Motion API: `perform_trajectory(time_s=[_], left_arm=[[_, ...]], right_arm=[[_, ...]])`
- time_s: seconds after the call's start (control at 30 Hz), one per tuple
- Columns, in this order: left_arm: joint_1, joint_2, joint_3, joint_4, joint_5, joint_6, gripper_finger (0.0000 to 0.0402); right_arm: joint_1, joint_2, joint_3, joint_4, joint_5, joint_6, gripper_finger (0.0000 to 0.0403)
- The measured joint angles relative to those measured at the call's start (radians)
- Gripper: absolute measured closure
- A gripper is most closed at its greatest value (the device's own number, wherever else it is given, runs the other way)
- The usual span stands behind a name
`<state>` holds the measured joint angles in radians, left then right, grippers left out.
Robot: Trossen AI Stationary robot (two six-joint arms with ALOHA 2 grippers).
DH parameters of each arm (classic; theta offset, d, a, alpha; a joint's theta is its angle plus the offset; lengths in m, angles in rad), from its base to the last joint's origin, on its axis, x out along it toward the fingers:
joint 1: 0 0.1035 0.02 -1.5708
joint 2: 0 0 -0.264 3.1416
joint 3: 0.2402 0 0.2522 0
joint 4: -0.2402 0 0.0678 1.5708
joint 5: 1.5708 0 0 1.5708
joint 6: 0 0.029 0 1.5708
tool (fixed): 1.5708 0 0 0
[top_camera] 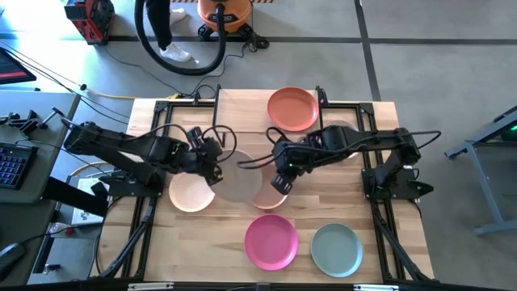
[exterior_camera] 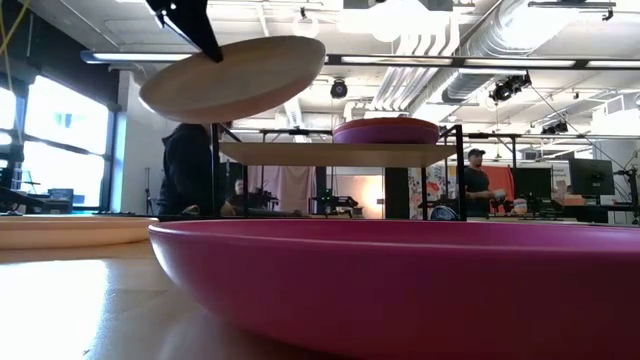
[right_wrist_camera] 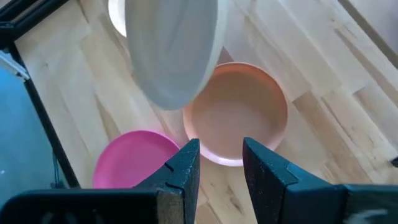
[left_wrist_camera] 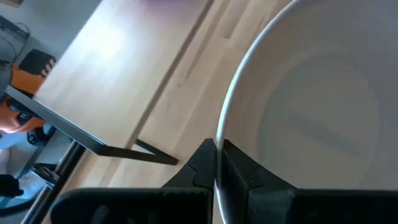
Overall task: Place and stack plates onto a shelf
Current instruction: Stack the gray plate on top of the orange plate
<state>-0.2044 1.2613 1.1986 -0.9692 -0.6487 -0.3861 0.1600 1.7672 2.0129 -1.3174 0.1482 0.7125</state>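
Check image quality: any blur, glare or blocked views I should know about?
Low view: magenta plate fills the foreground, soft-focused; bright windows backlight the room. Left wrist view: beige plate crowds the frame. High view: evenly lit, arms cover the table's middle.

The tabletop is pale, smooth butcher-block wood. The magenta plate looks matt, faintly sheened plastic. The shelf is a light-wood board on thin black metal legs.

No text, label, brand, number or sign can be read in any of the views. Nothing on the plates or arms carries legible lettering.
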Motion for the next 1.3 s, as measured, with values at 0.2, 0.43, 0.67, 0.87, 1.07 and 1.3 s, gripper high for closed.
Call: perform_trajectory(time_s=[0.2, 0.43, 0.67, 0.87, 1.07, 1.3], left_arm=[[0.048, 0.0, 0.017, 0.0, 0.0, 0.004, 0.0401], [0.103, 0.0, 0.019, 0.002, 0.0, 0.004, 0.0401], [0.157, 0.0, 0.019, 0.117, 0.0, 0.016, 0.0401], [0.195, 0.0, 0.019, 0.228, 0.001, 0.032, 0.0401], [0.222, 0.001, 0.019, 0.281, 0.015, 0.067, 0.0401], [0.234, 0.001, 0.019, 0.322, 0.016, 0.076, 0.0401]], right_arm=[[-0.044, 0.0, 0.0, -0.002, 0.017, -0.034, 0.0292], [-0.095, 0.0, 0.0, 0.0, 0.127, -0.067, 0.0234], [-0.157, 0.009, 0.0, 0.06, 0.149, -0.124, 0.0219], [-0.188, 0.025, 0.0, 0.089, 0.149, -0.18, 0.023], [-0.203, 0.028, 0.0, 0.101, 0.149, -0.194, 0.0248], [-0.213, 0.028, 0.0, 0.103, 0.148, -0.183, 0.0318]])
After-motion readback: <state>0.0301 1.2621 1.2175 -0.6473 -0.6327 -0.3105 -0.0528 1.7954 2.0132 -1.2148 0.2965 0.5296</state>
